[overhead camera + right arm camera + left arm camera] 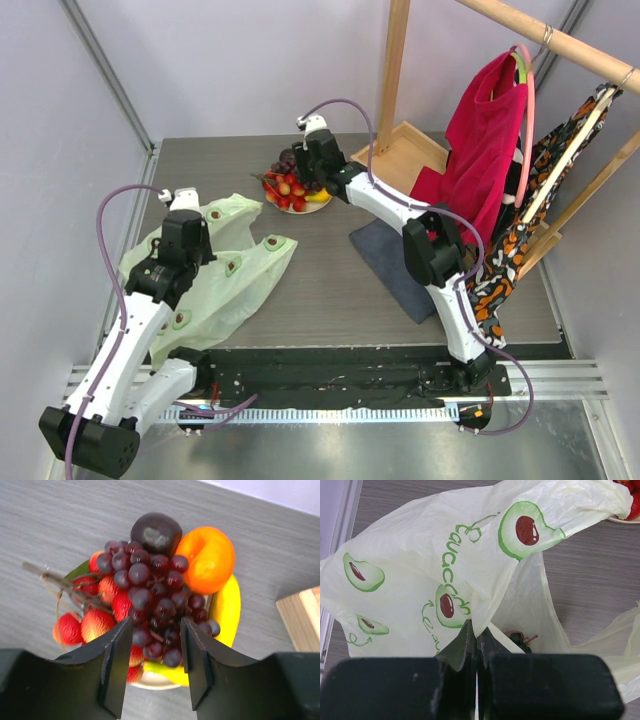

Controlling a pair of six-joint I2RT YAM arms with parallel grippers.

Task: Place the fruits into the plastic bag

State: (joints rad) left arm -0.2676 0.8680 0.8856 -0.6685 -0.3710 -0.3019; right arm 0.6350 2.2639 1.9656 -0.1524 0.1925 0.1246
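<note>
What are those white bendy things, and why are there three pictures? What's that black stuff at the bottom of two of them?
The white bendy things are two robot arms. One picture looks down from above; the other two come from little cameras on each wrist, so the black shapes are the arm's own fingers.

On the grey table lie a pale green thin plastic bag printed with avocados, a plate of small toy fruits and a dark cloth. A red garment hangs on a wooden rack.

The left gripper is shut, pinching the bag's edge. The right gripper hangs over the fruits, its fingers on either side of the dark purple grape bunch. It doesn't grip them yet.
</note>
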